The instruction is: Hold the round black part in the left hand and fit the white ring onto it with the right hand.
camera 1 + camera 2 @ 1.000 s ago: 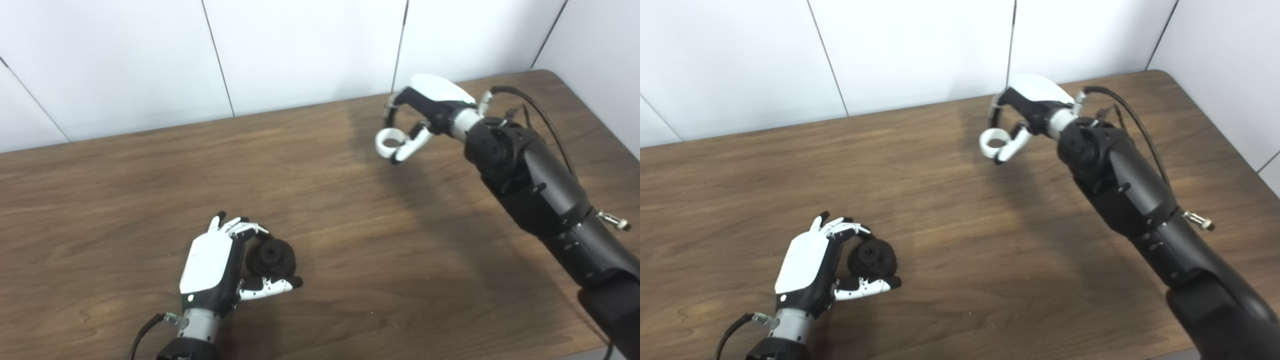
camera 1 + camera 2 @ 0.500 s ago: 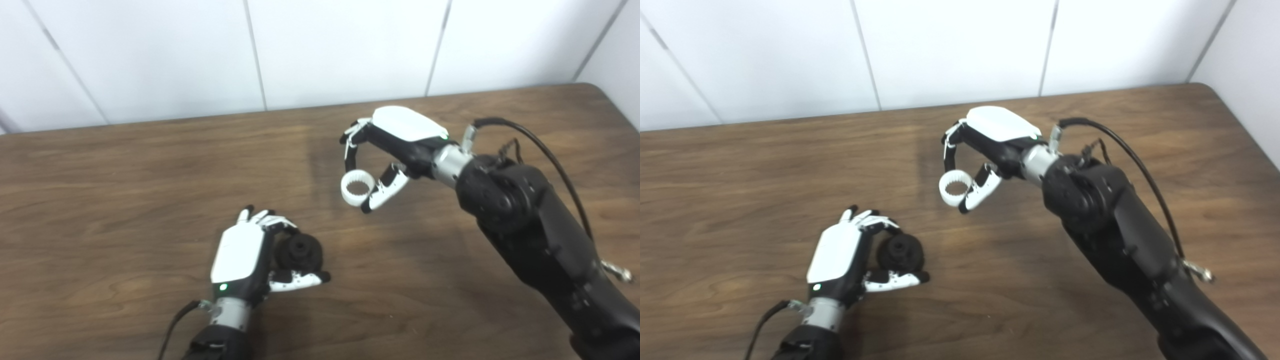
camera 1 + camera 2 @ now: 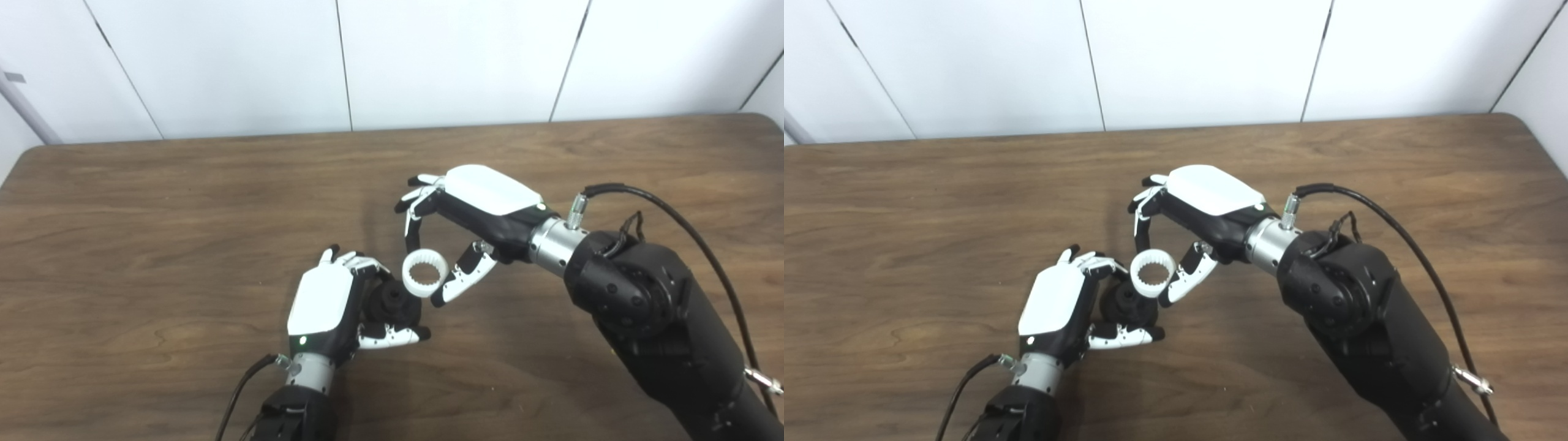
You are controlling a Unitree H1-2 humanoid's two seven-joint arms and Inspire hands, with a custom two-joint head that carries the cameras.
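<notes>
**Ring held just off the black part**

Your left hand [image 3: 324, 306] sits low over the wooden table [image 3: 153, 202], near the front edge, with its white back turned up toward the cameras. Its fingers [image 3: 361, 264] curl over the far side of the round black part [image 3: 392, 301] and its thumb [image 3: 392, 335] runs under the near side, so the part is cupped between them. You can see a raised hub at the middle of the part, facing up and to the right, toward your other hand.

Your right hand [image 3: 1206, 205] reaches in from the right, palm down, its dark forearm [image 3: 1353, 312] crossing the lower right of both views with a black cable [image 3: 1402, 239] looping off the wrist. You have the white ring [image 3: 1153, 273] pinched between fingertip and thumb: one finger [image 3: 1139, 229] comes down on its far rim and the thumb [image 3: 1188, 278] presses its right side. The ring's opening faces up toward the cameras, and small teeth line its inner wall.

The ring sits just up and to the right of the black part. In both views its lower left rim overlaps the part's edge, but you cannot tell from these views whether the two are touching. The ring is not seated around the hub.
</notes>
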